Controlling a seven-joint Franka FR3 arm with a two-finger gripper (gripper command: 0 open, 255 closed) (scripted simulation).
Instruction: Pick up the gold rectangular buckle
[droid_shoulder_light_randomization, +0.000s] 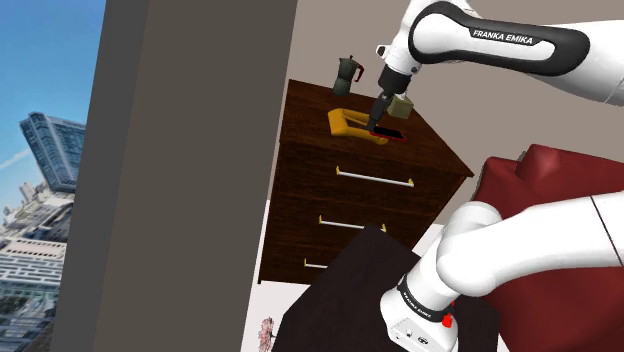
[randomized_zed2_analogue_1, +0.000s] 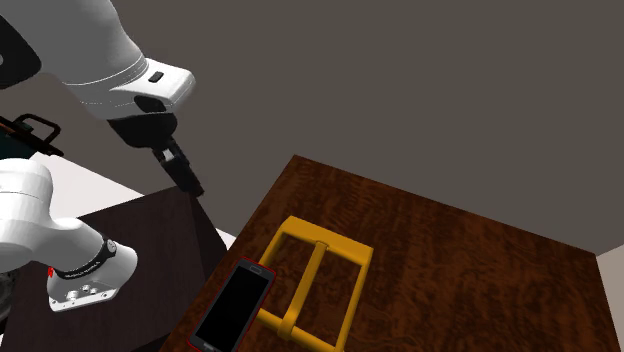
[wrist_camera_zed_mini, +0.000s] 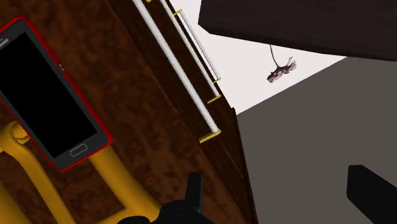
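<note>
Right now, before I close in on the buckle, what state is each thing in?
Gripper: open, empty, hovering near the front edge of the dresser.
Gold rectangular buckle: flat on the dresser top, not held.
Red-cased phone: face up, screen dark, lying across one bar of the buckle.
Drawers: shut.
Moka pot: upright.

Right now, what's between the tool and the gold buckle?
Nothing lies between the tool and the gold buckle; the red-cased phone is off to one side, seen in the second exterior view.
</note>
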